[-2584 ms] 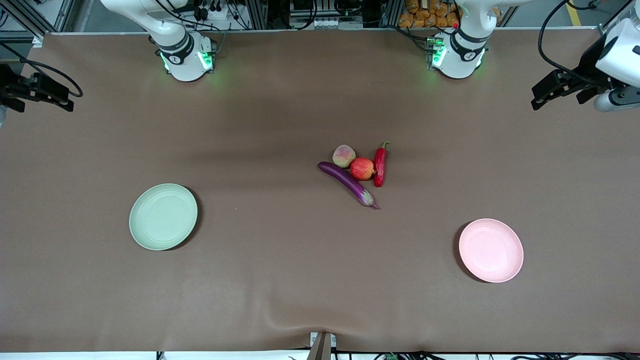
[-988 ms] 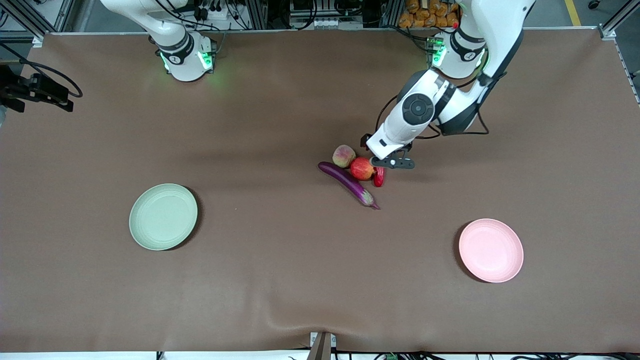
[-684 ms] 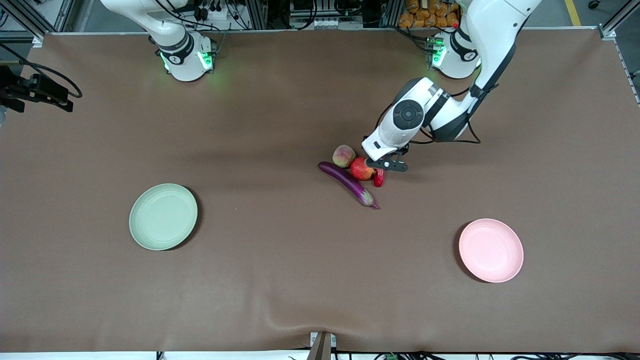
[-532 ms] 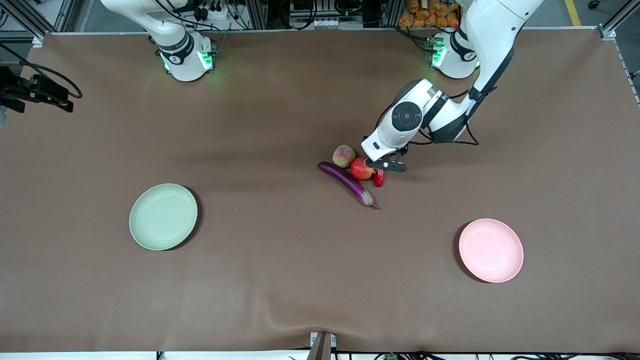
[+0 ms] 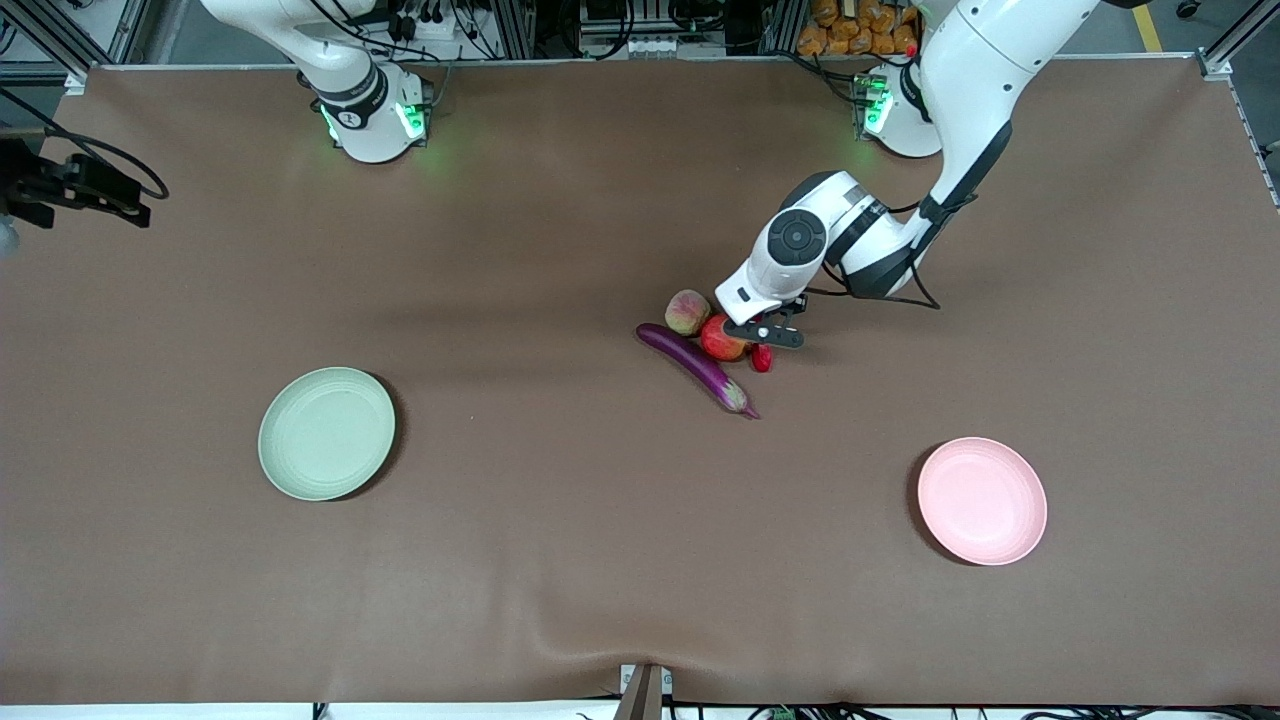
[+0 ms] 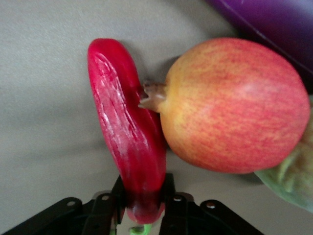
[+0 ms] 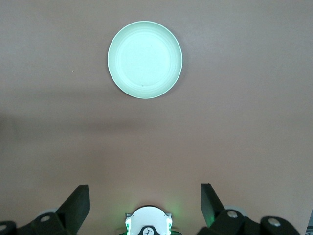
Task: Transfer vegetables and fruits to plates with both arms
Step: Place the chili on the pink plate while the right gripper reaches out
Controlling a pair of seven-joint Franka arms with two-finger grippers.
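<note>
Both matte round plates — pale green plate [image 5: 327,433], pink plate [image 5: 982,500] — hold nothing. Left gripper [image 6: 142,208] pinches the glossy chili pepper [image 6: 129,127]; right gripper [image 7: 144,203] waits, spread wide.

Two plates [image 5: 326,433] [image 5: 982,500], two vegetables [image 5: 697,367] [image 6: 129,127], two fruits [image 5: 722,338] [image 5: 687,311].

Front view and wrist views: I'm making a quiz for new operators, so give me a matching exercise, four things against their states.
Things:
1. chili pepper
2. green plate
3. eggplant
4. right gripper

States:
A. open, above the table
B. between the left gripper fingers
C. lying on the table, touching the pomegranate
D. empty, toward the right arm's end

Pairs: 1-B, 2-D, 3-C, 4-A
</note>
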